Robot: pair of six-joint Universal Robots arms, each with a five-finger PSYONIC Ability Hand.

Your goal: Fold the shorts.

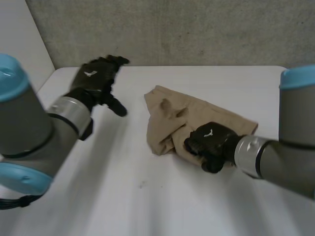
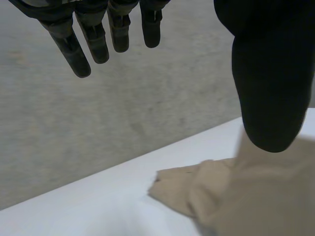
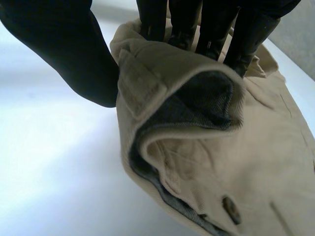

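A: Both hands are showing, so where are the tan shorts (image 1: 197,115) lying?
B: They are lying bunched on the white table (image 1: 98,187), nearer the right arm.
A: What is the right hand (image 1: 211,140) doing?
B: It is pinching a folded edge of the shorts between its thumb and fingers (image 3: 152,19).
A: And the left hand (image 1: 93,81)?
B: It is hovering well apart from the cloth, fingers straight and spread, holding nothing.
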